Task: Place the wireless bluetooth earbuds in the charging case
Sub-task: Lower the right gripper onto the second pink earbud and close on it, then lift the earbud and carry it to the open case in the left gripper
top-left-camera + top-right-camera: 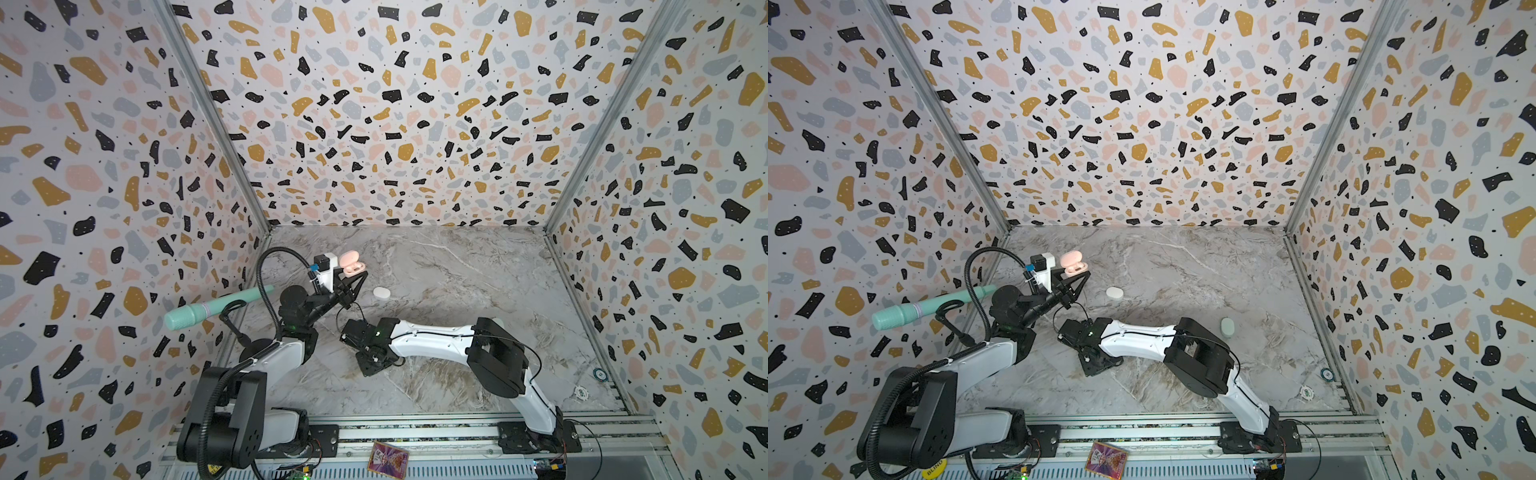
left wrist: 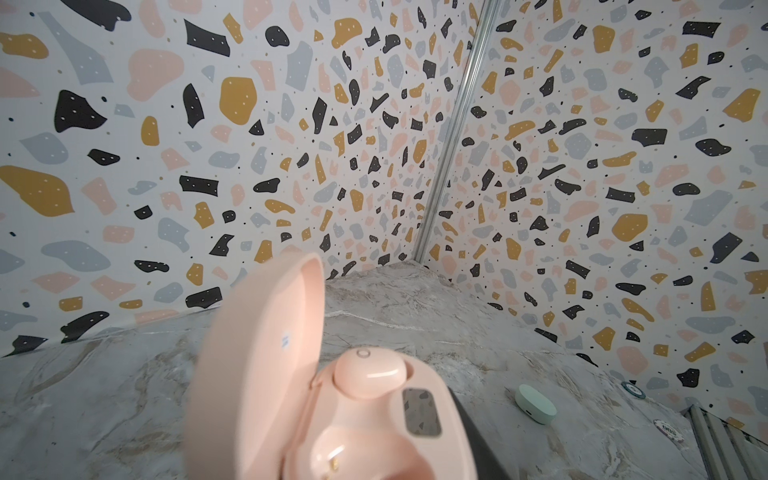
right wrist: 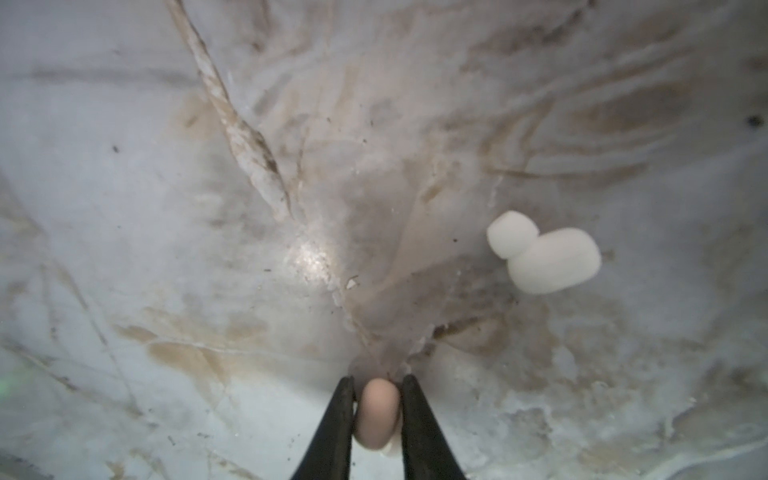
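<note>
At the table's [image 1: 457,266] ten o'clock, the left claw [image 1: 353,275] holds the open charging case [image 1: 350,262] aloft, apparently offering its empty socket [image 2: 332,455] to the right claw [image 3: 378,384], closed on a pink earbud [image 3: 376,415].

The open case [image 1: 352,266] is up at the left rear, one earbud [image 2: 370,374] in it; a closed case [image 1: 381,293] lies on the bench [image 1: 457,270] to its right
</note>
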{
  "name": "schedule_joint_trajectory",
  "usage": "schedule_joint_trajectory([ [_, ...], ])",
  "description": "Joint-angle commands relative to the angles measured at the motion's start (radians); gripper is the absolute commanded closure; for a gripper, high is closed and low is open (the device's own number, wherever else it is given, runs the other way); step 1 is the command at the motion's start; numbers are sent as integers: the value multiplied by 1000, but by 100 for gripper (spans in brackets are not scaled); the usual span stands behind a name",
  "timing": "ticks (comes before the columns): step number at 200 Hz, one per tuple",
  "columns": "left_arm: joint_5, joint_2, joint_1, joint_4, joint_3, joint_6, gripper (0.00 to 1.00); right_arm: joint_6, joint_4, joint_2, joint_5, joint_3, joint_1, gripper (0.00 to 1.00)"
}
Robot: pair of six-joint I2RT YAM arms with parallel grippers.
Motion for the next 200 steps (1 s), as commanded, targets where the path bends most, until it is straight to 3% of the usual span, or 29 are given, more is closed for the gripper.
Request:
schedule_joint_trajectory([
  [1, 25, 2, 6, 71, 37, -11, 70, -6, -37, 0, 15, 19, 4, 84],
  [42, 39, 4, 5, 81, 37, -22, 70, 1, -31, -59, 37, -23, 2, 89],
  [86, 45, 7, -36, 76, 35, -13, 70, 28, -8, -242, 3, -157, -30, 90],
  [142, 23, -2, -144, 44, 52, 11, 70, 68, 24, -579, -20, -318, -79, 90],
  [200, -14, -40, -273, -24, 90, 77, 70, -2, 97, -807, -76, -270, -213, 90],
])
